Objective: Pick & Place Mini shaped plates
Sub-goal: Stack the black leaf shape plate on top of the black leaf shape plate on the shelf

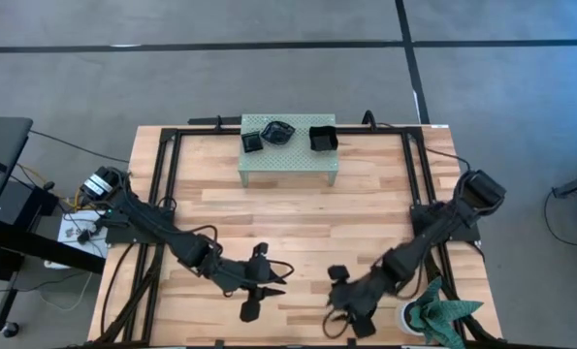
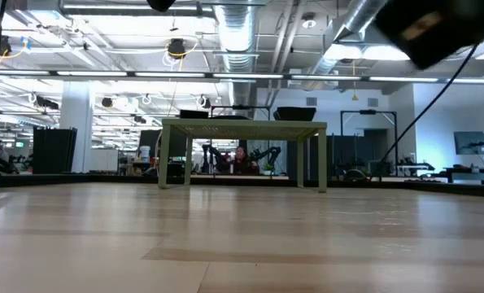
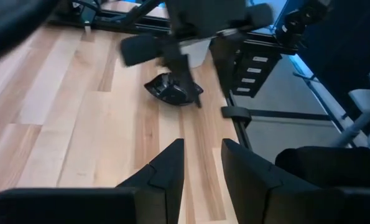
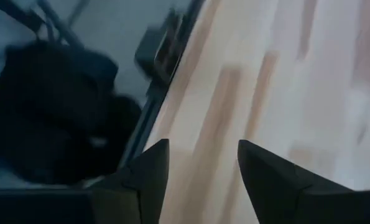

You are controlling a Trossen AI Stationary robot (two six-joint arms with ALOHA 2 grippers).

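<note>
three mini shaped plates (image 1: pixel 279 131) sit on the green stand (image 1: pixel 288 160) by the far edge of the tabletop (image 1: pixel 298 208). a fourth plate (image 3: pixel 172 90) lies near the front edge, right by the right pincer (image 1: pixel 351 315), whose fingers stand wide, empty. the left pincer (image 1: pixel 259 291) hangs near the front edge, part open, holding nothing. this looks like the right pincer reaching for that fourth plate; next calls for lowering to it and gripping it.

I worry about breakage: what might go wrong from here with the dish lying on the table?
The black dish lies near the table's edge, just beneath the open right gripper; a clumsy touch might push it off. The left gripper, open and empty, points toward the same spot, so the two arms may collide if both go for it.
</note>
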